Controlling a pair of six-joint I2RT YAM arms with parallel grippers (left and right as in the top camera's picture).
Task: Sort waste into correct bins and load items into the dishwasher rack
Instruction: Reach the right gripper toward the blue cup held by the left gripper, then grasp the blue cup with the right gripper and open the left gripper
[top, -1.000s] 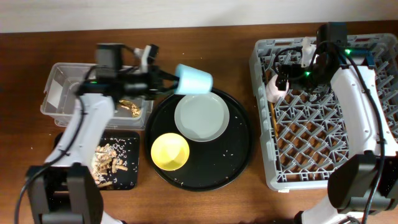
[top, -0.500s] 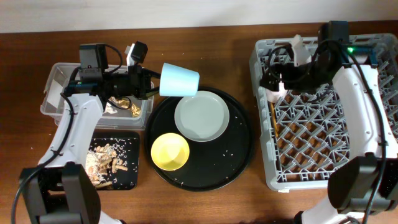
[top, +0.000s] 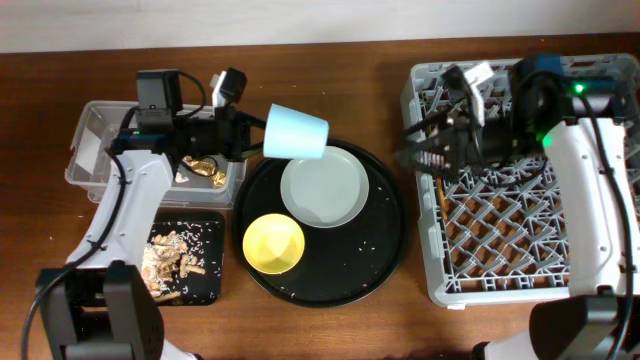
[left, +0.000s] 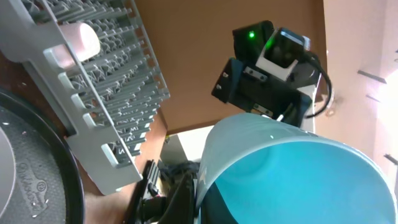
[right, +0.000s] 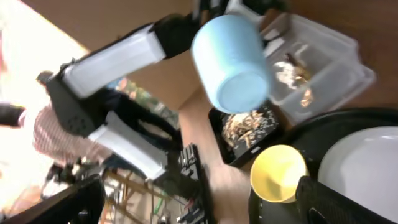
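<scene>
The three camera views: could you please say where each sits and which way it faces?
Overhead: above the table, facing straight down; both arms show, left claw holding the small blue plastic cup.
Left wrist: on the left arm, facing the large grey plastic pegged rack; own finger shows.
Right wrist: on the right arm, facing left across the table; right claw fingers show.
Shared: both wrist views show the cup.

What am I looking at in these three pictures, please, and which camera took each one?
Two robot arms work at a table. One picture looks down from above; the other two come from cameras on each wrist. The left tool is shut on a blue cup, held beside the round black tray, which carries a plate and a yellow bowl. The right tool is open at the grey rack's edge. A clear tub and a small black tray hold waste.
</scene>
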